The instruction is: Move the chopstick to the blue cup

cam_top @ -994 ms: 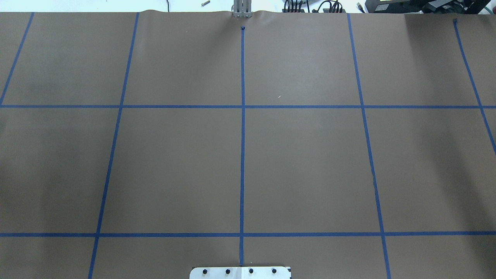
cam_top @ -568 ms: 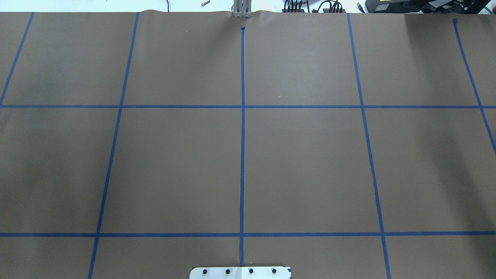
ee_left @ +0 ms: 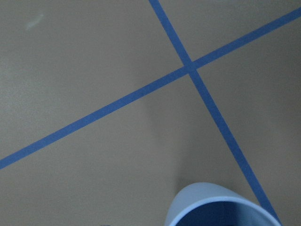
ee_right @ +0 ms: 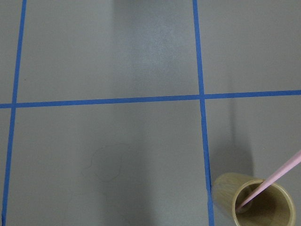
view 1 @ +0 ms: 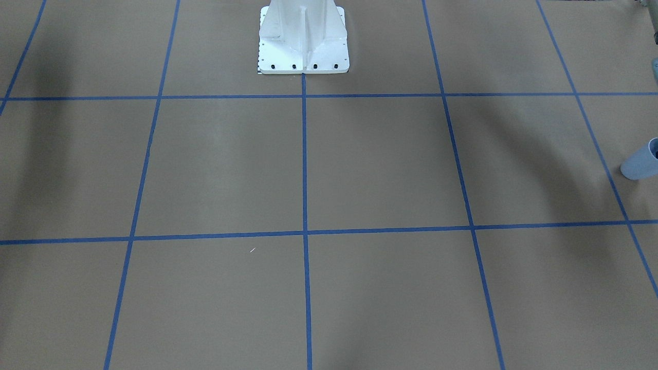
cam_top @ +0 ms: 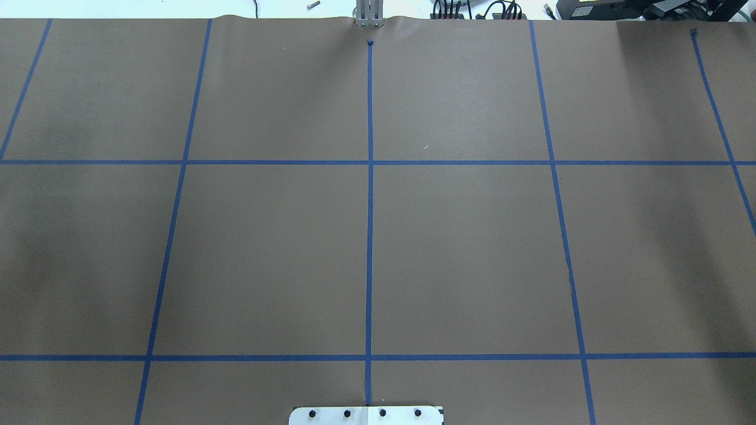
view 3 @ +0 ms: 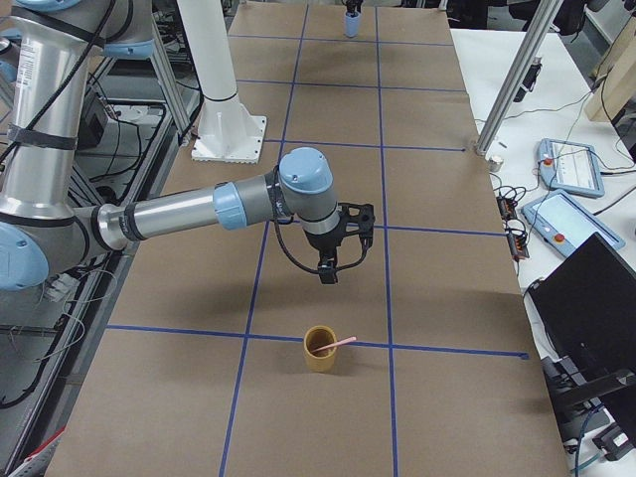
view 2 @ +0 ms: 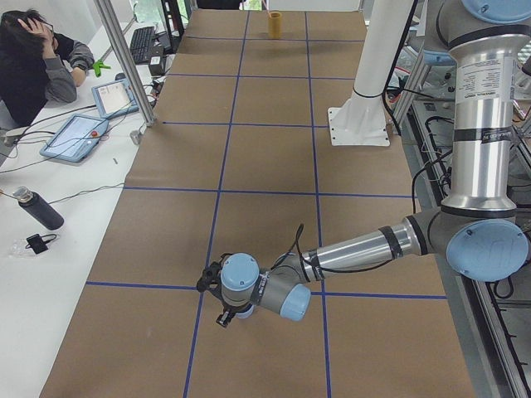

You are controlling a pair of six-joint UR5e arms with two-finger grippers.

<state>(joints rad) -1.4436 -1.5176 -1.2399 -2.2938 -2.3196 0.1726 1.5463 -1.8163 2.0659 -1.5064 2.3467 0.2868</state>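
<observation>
The pale pink chopstick point(ee_right: 275, 180) leans in a tan cup point(ee_right: 254, 201) at the lower right of the right wrist view. In the exterior right view the chopstick point(view 3: 341, 342) pokes out of that cup point(view 3: 319, 349), and my right gripper point(view 3: 329, 270) hangs above and a little behind it. It is open. The blue cup point(ee_left: 221, 208) stands upright at the bottom edge of the left wrist view and at the right edge of the front view point(view 1: 640, 164). My left gripper point(view 2: 212, 279) hovers low there; it is open, but I cannot tell whether it is closing.
The brown table cover point(cam_top: 460, 248) carries a blue tape grid. The robot's white base point(view 1: 303, 41) stands at the middle of the near side. A person point(view 2: 37, 62), tablets point(view 2: 75, 137) and a bottle point(view 2: 37, 209) are on the white side bench.
</observation>
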